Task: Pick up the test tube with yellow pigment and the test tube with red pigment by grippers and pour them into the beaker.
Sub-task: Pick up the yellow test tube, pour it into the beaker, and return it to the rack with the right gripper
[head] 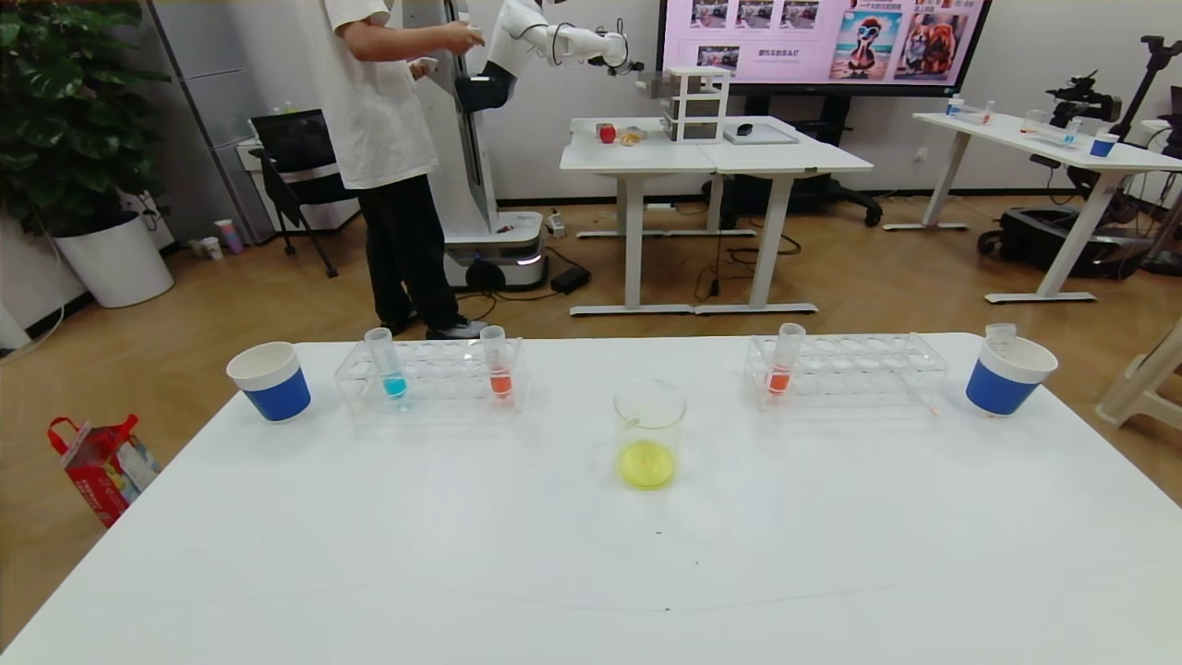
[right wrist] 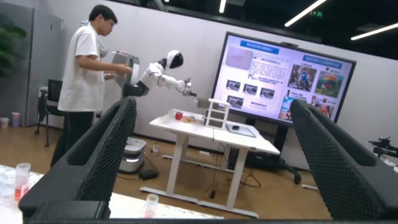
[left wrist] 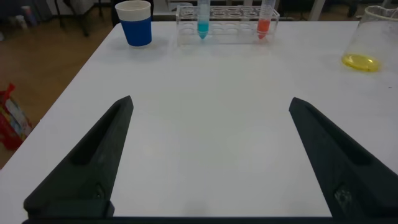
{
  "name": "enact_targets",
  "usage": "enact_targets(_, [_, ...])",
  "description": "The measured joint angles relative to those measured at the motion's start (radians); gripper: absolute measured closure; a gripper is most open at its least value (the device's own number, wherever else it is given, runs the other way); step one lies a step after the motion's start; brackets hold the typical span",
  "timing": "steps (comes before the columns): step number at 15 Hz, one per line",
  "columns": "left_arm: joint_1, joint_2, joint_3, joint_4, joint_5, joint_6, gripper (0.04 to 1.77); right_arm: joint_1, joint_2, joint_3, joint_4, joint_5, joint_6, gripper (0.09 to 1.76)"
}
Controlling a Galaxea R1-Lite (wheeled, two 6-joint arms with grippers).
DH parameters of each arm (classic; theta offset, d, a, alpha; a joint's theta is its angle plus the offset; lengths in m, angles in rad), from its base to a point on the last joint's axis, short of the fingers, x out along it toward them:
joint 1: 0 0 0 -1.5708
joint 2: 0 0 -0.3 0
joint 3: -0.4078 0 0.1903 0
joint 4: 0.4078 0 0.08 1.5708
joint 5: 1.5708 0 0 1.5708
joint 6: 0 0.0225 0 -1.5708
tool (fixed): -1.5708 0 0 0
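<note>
The beaker [head: 649,434] stands mid-table with yellow liquid in its bottom; it also shows in the left wrist view [left wrist: 368,40]. One red-pigment tube [head: 497,362] stands in the left rack [head: 429,374] beside a blue-liquid tube [head: 385,362]. A second red tube [head: 785,360] stands in the right rack [head: 845,369]. No tube holding yellow liquid shows; a clear tube with no liquid showing [head: 1000,334] stands in the right cup [head: 1007,377]. Neither gripper shows in the head view. My left gripper [left wrist: 210,101] is open and empty over bare table. My right gripper [right wrist: 211,101] is open and empty, facing the room.
A blue-and-white cup [head: 271,380] stands at the table's far left. The white table [head: 591,573] is bare in front of the beaker. Beyond it are a person [head: 379,120], a white robot [head: 517,55], desks and a screen. A red bag [head: 102,462] lies on the floor.
</note>
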Motion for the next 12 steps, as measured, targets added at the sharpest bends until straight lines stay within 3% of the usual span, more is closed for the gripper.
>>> enact_targets(2, [0.000,0.000,0.000,0.000,0.000,0.000,0.06,-0.008,-0.173,0.017,0.135,-0.016,-0.006,0.11])
enact_targets(5, [0.000,0.000,0.000,0.000,0.000,0.000,0.06,-0.023,-0.291,0.076,0.077,-0.070,-0.036,0.11])
enact_targets(7, [0.000,0.000,0.000,0.000,0.000,0.000,0.06,-0.041,-0.328,0.084,0.106,-0.068,-0.051,0.11])
enact_targets(12, [0.000,0.000,0.000,0.000,0.000,0.000,0.06,-0.091,-0.469,0.097,0.345,-0.017,-0.051,0.11])
